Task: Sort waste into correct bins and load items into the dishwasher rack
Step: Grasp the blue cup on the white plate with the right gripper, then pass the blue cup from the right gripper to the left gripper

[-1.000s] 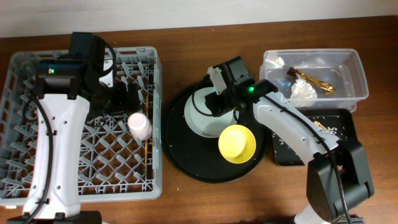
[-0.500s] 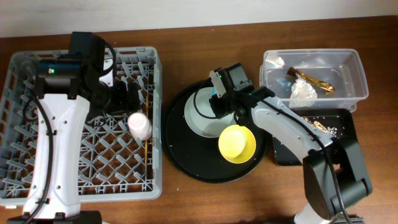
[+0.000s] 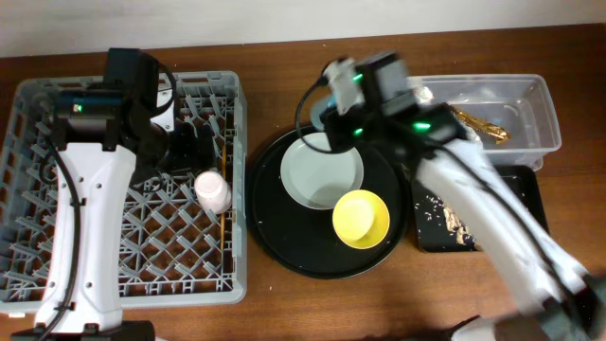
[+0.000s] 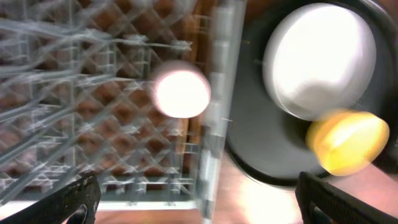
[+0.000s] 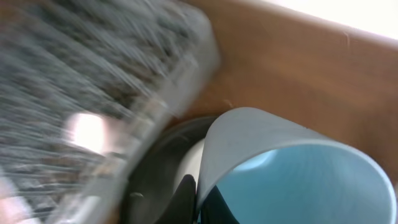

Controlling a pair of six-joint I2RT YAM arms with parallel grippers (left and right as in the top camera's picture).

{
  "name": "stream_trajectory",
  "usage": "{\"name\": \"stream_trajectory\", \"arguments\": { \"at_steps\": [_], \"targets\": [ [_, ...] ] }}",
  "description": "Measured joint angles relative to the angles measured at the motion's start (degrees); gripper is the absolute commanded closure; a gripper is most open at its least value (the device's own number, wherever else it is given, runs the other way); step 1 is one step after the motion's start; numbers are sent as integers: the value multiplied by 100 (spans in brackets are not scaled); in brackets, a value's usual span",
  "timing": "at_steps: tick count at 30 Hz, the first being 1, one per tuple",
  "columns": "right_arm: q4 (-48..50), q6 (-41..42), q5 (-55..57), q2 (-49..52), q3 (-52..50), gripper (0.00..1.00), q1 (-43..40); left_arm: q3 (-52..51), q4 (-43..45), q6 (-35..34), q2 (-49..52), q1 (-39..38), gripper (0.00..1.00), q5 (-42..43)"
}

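Note:
My right gripper [image 5: 198,202] is shut on the rim of the blue cup [image 5: 298,180], one finger inside it and one outside, and holds it above the round black tray [image 3: 275,223]. The overhead view shows that arm as a blur. On that tray lie the grey-white plate [image 3: 317,170] and the yellow bowl [image 3: 361,218]. My left gripper [image 4: 208,208] is open and holds nothing, hovering over the right part of the dishwasher rack [image 3: 38,256]. The pink cup [image 3: 212,191] lies in the rack, with a thin chopstick [image 3: 223,232] beside it.
A clear tub [image 3: 542,114] at the back right holds a gold-brown wrapper [image 3: 485,126]. In front of it a shallow black tray [image 3: 525,199] holds brown scraps [image 3: 454,225]. The rack's right wall [image 4: 214,124] stands between the pink cup and the round tray.
My right gripper has closed on the blue cup over the plate, then lifted it up and toward the back. The left arm has stayed still.

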Motion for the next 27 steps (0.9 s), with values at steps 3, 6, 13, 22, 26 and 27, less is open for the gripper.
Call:
{"name": "stream_trajectory", "arguments": {
  "at_steps": [3, 6, 13, 22, 26, 27],
  "targets": [
    [-144, 26, -1843, -737, 181, 96, -588, 0, 111, 1241, 0, 9, 1, 2055],
    [-192, 44, -3849, -780, 179, 96, -1298, 0, 9, 2533, 0, -11, 1, 4247],
    [-190, 42, -5871, -632, 76, 96, -820, 0, 175, 3751, 0, -11, 1, 5930],
    [-76, 44, -5751, -566, 68, 96, -286, 4, -50, 3882, -22, -11, 1, 6430],
    [190, 46, -5661, -566, 68, 96, -280, 4, -505, 4207, -22, -11, 1, 6603],
    [278, 42, -5648, -566, 68, 96, -280, 4, -664, 4341, -22, -11, 1, 6620]
  ]
}}
